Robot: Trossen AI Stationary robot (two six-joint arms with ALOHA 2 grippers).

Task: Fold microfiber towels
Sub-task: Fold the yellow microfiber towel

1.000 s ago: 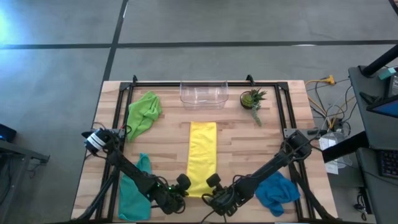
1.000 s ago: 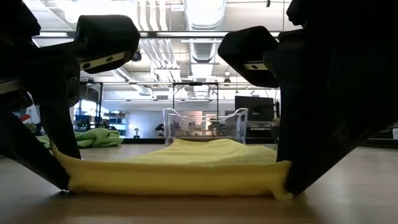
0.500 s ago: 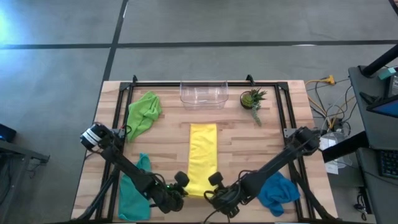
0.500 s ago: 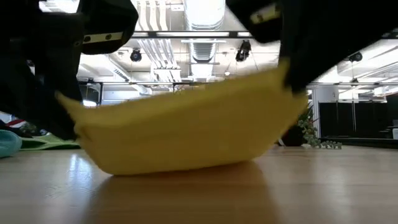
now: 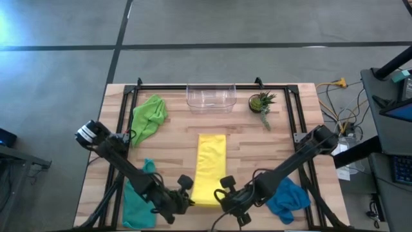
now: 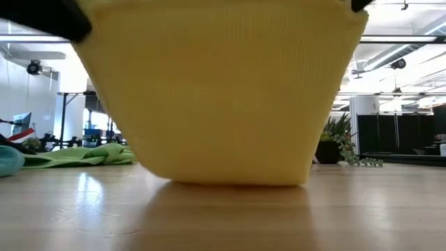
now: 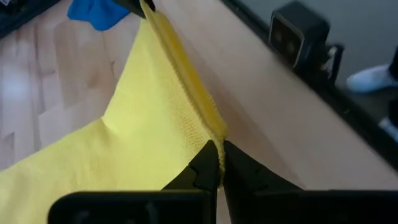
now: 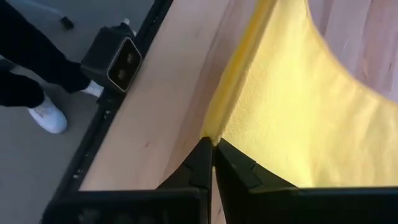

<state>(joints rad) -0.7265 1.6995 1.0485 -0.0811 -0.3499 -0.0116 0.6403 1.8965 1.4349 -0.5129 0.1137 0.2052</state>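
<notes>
The yellow towel (image 5: 210, 169), folded to a long strip, lies at the table's middle with its near end raised; in the low view (image 6: 223, 97) it fills the frame, hanging down to the table. My left gripper (image 5: 186, 183) is shut on its near left corner and my right gripper (image 5: 226, 183) on its near right corner. The lime green towel (image 5: 149, 116) lies crumpled at the far left, the teal towel (image 5: 138, 196) at the near left, the blue towel (image 5: 287, 196) at the near right. My left gripper pinches the yellow towel's near left corner (image 7: 211, 132) between its two fingers, on a thick doubled edge. The fingers slant down from the table's left. The near edge runs taut to the other gripper, lifted off the table. My right gripper pinches the yellow towel's near right corner (image 8: 214, 127) between its two fingers. The fingers slant down from the table's right. The corner is lifted, and the cloth sags from it down to the table.
A clear plastic bin (image 5: 210, 96) and a small potted plant (image 5: 261, 103) stand at the far edge. A black frame (image 5: 122, 122) runs around the table. The low camera (image 8: 118, 59) sits at the near edge, with a person's shoe (image 8: 46, 115) on the floor beyond.
Both grippers have risen with the yellow towel's near end. The near end, flat on the table a second ago, now hangs lifted between them; the far part has stayed lying on the table.
</notes>
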